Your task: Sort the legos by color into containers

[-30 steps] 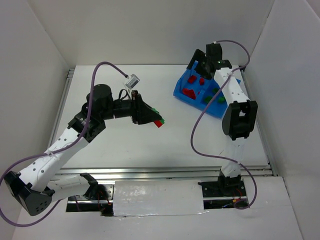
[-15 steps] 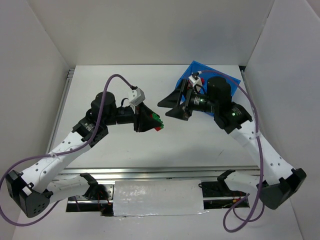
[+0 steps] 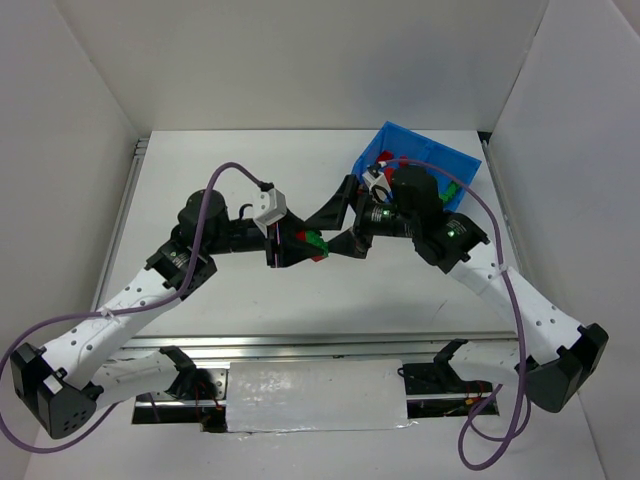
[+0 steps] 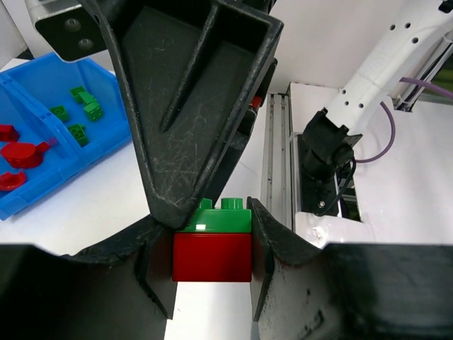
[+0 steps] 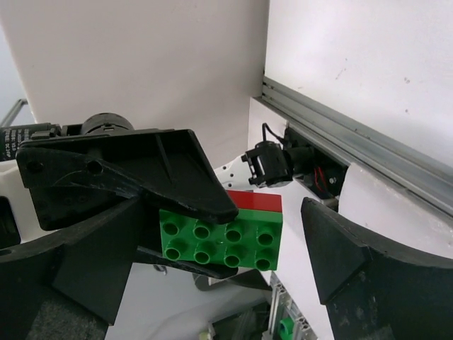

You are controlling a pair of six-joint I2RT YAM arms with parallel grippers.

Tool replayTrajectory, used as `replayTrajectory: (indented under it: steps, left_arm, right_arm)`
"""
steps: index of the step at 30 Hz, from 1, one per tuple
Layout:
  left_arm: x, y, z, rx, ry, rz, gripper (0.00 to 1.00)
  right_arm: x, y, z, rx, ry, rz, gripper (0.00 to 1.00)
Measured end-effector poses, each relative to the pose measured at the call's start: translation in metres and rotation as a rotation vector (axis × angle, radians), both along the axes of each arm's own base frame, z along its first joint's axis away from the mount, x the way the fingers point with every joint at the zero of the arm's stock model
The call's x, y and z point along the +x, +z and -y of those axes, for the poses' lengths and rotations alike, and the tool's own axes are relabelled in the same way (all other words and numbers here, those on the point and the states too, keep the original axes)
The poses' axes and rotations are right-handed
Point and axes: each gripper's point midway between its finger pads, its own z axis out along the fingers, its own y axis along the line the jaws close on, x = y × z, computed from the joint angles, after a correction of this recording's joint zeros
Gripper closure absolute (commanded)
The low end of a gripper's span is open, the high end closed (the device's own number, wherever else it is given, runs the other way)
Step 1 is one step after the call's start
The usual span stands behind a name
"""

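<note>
My left jaws are narrow, clamped on a two-brick stack: green brick (image 4: 218,216) on top of red brick (image 4: 212,257), locked together. The stack is held in the air above the white surface (image 3: 250,170), roughly over the middle, resting on nothing. My right jaws stand wide and hold nothing. In the right wrist view their fingers (image 5: 354,258) sit either side of the green brick, apart from it, with no contact that I can see. In the top view both arms meet nose to nose, with the stack between them.

Outward: the blue bin (image 3: 445,158) is at the far right corner, just behind my right arm (image 3: 490,280), which hides part of it. The left wrist view shows its two compartments across the divider, with green bricks (image 4: 90,110) in one and red pieces (image 4: 21,151) in the other. The colours are not mixed as far as I can see. There are no loose bricks on the surface in the top view. Under the arms I can't tell.

Progress, my read: nearly done. The bin holds most of the legos, already sorted. What's left is the joined pair, which is two colours and can't go in as it is. The right jaws need to close on the green brick and pull it off the red. Then green goes to the green compartment and red to the red one. The split is not yet started, since the right side has no grip.
</note>
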Motion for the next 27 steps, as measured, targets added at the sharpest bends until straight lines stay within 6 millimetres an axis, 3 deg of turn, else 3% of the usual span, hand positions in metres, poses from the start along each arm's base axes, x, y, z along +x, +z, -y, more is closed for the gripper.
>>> replayTrajectory:
  steps: [4, 7, 8, 10, 12, 14, 15, 16, 22, 27]
  left_arm:
    - [-0.001, -0.001, 0.0, 0.006, -0.006, 0.015, 1.0]
    - [-0.001, -0.003, 0.0, 0.014, -0.01, 0.026, 1.0]
    - [-0.002, -0.002, -0.001, 0.016, -0.012, 0.026, 1.0]
    - [-0.003, -0.002, -0.002, 0.019, -0.011, 0.025, 0.96]
    - [-0.002, -0.004, -0.003, 0.027, -0.002, 0.019, 0.93]
    - [0.0, -0.005, -0.004, 0.035, 0.013, 0.014, 0.76]
    - [0.001, -0.005, -0.004, 0.037, 0.019, 0.013, 0.65]
    - [0.002, -0.004, -0.004, 0.04, 0.023, 0.011, 0.01]
    - [0.019, -0.004, -0.005, 0.038, 0.121, -0.029, 0.0]
    - [0.019, -0.005, -0.005, 0.04, 0.122, -0.034, 0.01]
  right_arm:
    - [-0.003, 0.003, -0.003, -0.004, 0.01, 0.022, 0.13]
    - [-0.009, 0.001, -0.006, -0.015, 0.033, 0.033, 0.35]
    - [-0.011, 0.0, -0.007, -0.02, 0.038, 0.031, 0.5]
    - [-0.012, -0.001, -0.007, -0.016, 0.041, 0.027, 0.56]
    - [-0.013, -0.002, -0.009, -0.014, 0.042, 0.025, 0.79]
    - [-0.012, -0.002, -0.008, -0.016, 0.039, 0.024, 0.92]
    - [-0.012, -0.002, -0.008, -0.016, 0.037, 0.025, 0.92]
    - [-0.011, -0.002, -0.009, -0.014, 0.035, 0.026, 0.92]
    - [-0.021, 0.007, -0.016, 0.027, 0.086, 0.041, 0.92]
    - [-0.009, 0.009, -0.007, 0.042, 0.08, 0.077, 0.94]
